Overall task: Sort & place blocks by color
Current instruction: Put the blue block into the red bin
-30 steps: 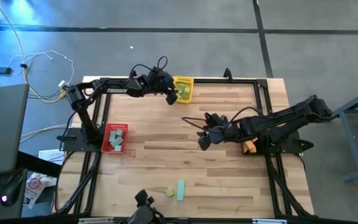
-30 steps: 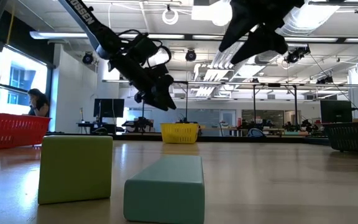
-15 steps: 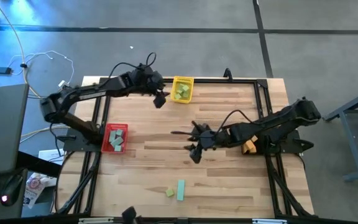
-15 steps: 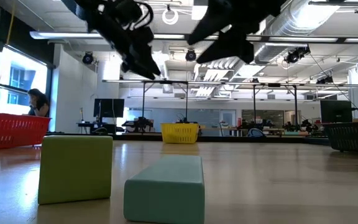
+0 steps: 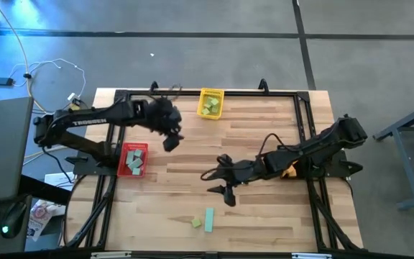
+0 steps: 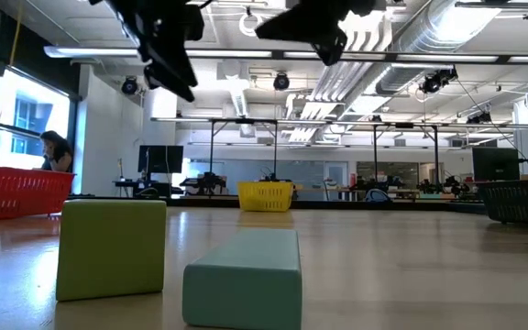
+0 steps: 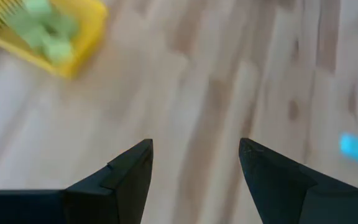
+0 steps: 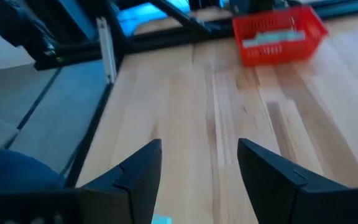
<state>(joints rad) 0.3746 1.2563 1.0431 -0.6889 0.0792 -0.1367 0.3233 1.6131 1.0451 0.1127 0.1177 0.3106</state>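
Note:
A light green cube (image 5: 196,224) and a teal bar (image 5: 209,219) lie side by side on the wood table near its front edge. In the low view both are close up, the cube (image 6: 111,247) left of the bar (image 6: 243,275). My left gripper (image 5: 169,140) hangs open in the air between the yellow bin (image 5: 210,103) and the red bin (image 5: 134,159), with nothing between its fingers (image 7: 128,171). My right gripper (image 5: 218,185) is open above the table's middle, short of the two blocks, and also holds nothing.
The yellow bin (image 7: 55,31) at the far edge holds light green blocks. The red bin (image 8: 278,34) at the left holds teal ones. An orange block (image 5: 287,170) shows at the right, under my right arm. Bare wood lies between the bins and the two blocks.
My left gripper has drawn back from over the yellow bin, moving up and toward the table's left and near side, until it hangs beside the red bin. My right gripper has moved left and toward the near edge, closer to the two blocks, rolling its wrist. Both stayed open.

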